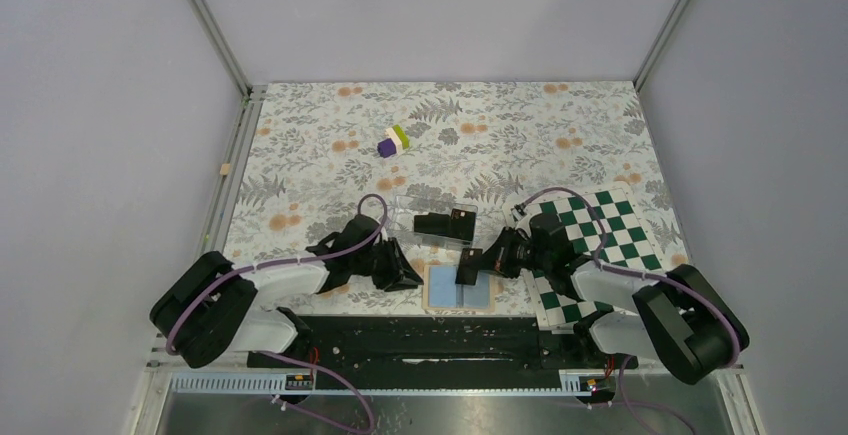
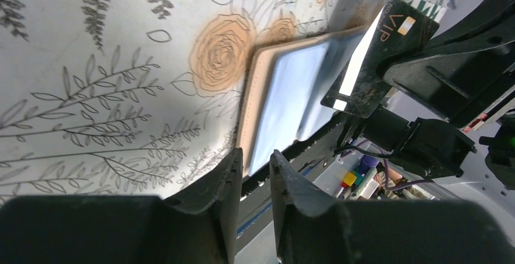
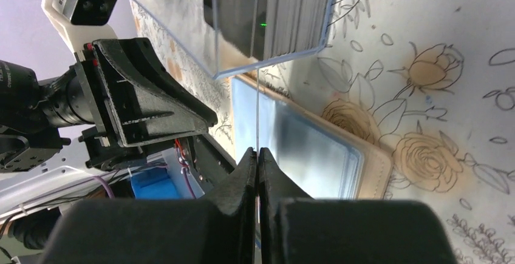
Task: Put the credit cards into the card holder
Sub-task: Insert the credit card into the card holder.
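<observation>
The card holder (image 1: 478,295) lies open near the front edge, light blue inside with a tan rim; it also shows in the left wrist view (image 2: 285,94) and the right wrist view (image 3: 316,148). My right gripper (image 1: 474,265) is shut on a black credit card (image 1: 467,269), marked VIP (image 2: 392,45), held tilted over the holder's inner face. From the right wrist, that card is a thin edge-on line (image 3: 257,112) between the pressed fingertips (image 3: 257,153). My left gripper (image 2: 252,161) sits just left of the holder, its jaws a narrow gap apart with nothing between them. More black credit cards (image 1: 443,224) rest in a clear case.
The clear plastic case (image 1: 410,203) lies just behind the holder, close to both grippers. A green-white checkerboard (image 1: 612,232) sits under the right arm. A purple-green-white block cluster (image 1: 394,140) stands farther back. The black base rail (image 1: 420,340) runs along the table's near edge.
</observation>
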`<state>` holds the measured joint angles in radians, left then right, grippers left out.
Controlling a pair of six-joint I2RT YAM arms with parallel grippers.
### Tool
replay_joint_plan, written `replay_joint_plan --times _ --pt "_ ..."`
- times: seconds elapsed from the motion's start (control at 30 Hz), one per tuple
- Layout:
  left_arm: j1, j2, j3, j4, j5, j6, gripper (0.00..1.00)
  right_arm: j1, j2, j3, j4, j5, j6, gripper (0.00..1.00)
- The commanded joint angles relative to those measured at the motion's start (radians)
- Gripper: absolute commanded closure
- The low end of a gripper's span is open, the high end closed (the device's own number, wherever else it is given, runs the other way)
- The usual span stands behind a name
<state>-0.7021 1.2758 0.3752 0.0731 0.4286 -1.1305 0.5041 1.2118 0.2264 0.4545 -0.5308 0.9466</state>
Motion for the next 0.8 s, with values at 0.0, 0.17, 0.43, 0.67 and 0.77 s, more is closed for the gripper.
replay_joint_plan --times 0.0,0.17,0.43,0.67,0.77 --pt "0.006 0.045 -0.030 0.121 0.002 -0.014 0.79 0.009 0.091 -0.013 0.149 0.017 0.008 1.00" --pt "0.004 0.075 -0.041 0.163 0.017 -0.028 0.87 0.010 0.196 -0.026 0.230 -0.012 0.015 1.00" --pt "0.001 0.104 -0.047 0.200 0.031 -0.034 0.95 0.016 0.273 -0.051 0.319 -0.066 0.064 1.00" --pt "-0.017 0.150 -0.041 0.247 0.038 -0.055 1.00 0.042 0.361 -0.055 0.405 -0.114 0.130 1.00" --pt "-0.021 0.159 -0.039 0.251 0.037 -0.059 1.00 0.062 0.400 -0.053 0.448 -0.129 0.167 1.00"
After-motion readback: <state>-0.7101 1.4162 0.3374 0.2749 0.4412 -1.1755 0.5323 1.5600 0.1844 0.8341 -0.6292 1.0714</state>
